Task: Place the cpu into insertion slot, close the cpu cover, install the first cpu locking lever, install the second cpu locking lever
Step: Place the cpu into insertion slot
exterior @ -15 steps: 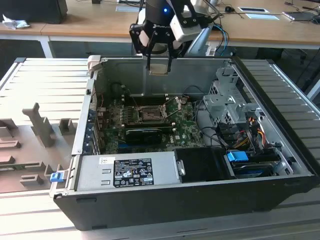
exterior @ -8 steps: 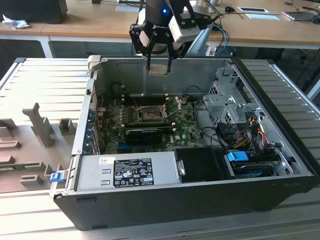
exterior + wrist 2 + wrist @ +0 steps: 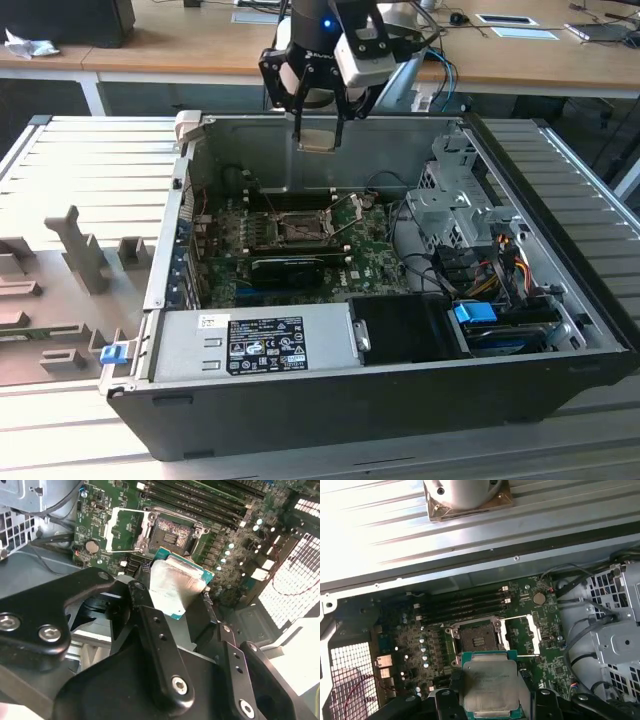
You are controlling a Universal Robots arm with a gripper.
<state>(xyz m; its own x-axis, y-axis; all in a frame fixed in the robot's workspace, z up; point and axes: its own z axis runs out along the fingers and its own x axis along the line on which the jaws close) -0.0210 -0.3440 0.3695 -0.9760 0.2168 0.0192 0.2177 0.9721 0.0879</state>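
**Exterior view.** Your pincer (image 3: 318, 135) hangs over the open case (image 3: 400, 405), pinching the cpu (image 3: 318, 144) by two opposite edges. The cpu is in the air, well above the slot (image 3: 300, 228), and not yet seated.

**Second wrist view.** The cpu (image 3: 177, 585) sits between the fingers (image 3: 139, 594), with its metal face showing and its green rim visible along one side. The slot (image 3: 172, 532) lies bare. The cover (image 3: 125, 527) is swung open just beside it.

**First wrist view.** The cpu (image 3: 490, 682) appears near the slot (image 3: 475, 641) but apart from it. The cover (image 3: 522, 635) lies open to the right of the slot.

**Handling, as judged.**
- The cpu looks light and stiff.
- Its smooth metal face is likely slippery, so a hold on the face would be poor.
- The underside and the slot's contacts are probably fragile.
- Your present hold on the bare edges is the sound one.
- Keep the cpu level, and use no force on it.
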